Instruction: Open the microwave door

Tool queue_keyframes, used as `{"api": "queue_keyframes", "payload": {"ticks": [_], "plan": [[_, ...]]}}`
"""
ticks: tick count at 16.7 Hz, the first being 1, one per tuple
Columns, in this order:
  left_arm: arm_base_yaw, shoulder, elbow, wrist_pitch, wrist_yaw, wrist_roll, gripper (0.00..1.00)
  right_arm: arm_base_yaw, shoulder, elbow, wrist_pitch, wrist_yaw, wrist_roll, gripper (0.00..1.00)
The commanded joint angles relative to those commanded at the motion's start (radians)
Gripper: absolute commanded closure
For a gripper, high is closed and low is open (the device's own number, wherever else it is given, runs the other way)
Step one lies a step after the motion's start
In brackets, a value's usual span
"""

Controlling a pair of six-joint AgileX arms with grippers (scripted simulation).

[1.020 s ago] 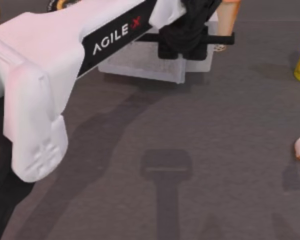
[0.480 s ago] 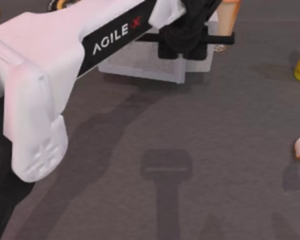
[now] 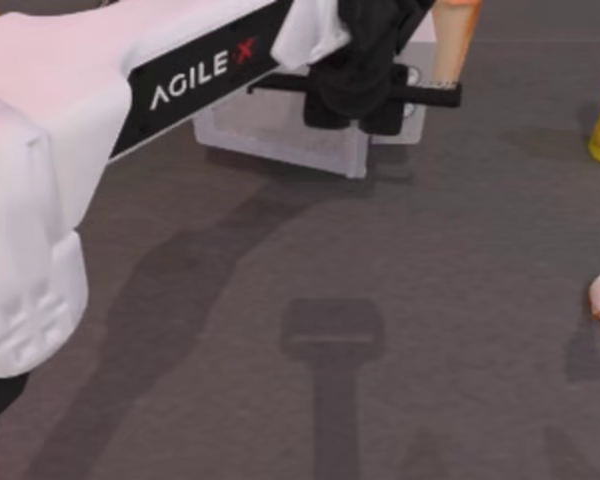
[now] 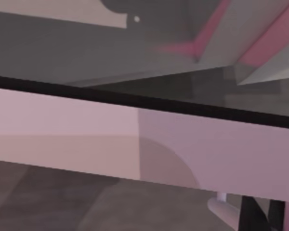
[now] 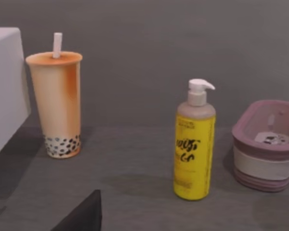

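Left arm reaches across the desk (image 3: pixel 400 300) to the microwave (image 3: pixel 280 135) at the top view's far middle. Left gripper (image 3: pixel 355 105) sits over the microwave door (image 3: pixel 270 128), at its right-hand edge; cannot tell how the jaws stand. Bubble tea cup (image 5: pixel 58 103) beside the microwave, yellow pump bottle (image 5: pixel 194 149) and pink container (image 5: pixel 267 144) further right. Right arm not seen.

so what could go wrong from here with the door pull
The left gripper is at the microwave door, but the arm hides its fingers, so whether it really holds the handle is unclear; it could slip off. The bubble tea cup stands close beside the microwave, so a wide arm sweep might knock it over. A hard pull could also drag the light microwave instead of swinging the door.
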Motion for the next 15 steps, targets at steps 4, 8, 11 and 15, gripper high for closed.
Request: {"api": "queue_keyframes", "payload": {"ticks": [4, 8, 11, 15], "plan": [[0.001, -0.008, -0.01, 0.007, 0.004, 0.005, 1.0, 0.0, 0.0, 0.0, 0.0, 0.0, 0.0, 0.0], [0.001, -0.008, -0.01, 0.007, 0.004, 0.005, 1.0, 0.0, 0.0, 0.0, 0.0, 0.0, 0.0, 0.0], [0.001, -0.008, -0.01, 0.007, 0.004, 0.005, 1.0, 0.0, 0.0, 0.0, 0.0, 0.0, 0.0, 0.0], [0.001, -0.008, -0.01, 0.007, 0.004, 0.005, 1.0, 0.0, 0.0, 0.0, 0.0, 0.0, 0.0, 0.0]]}}
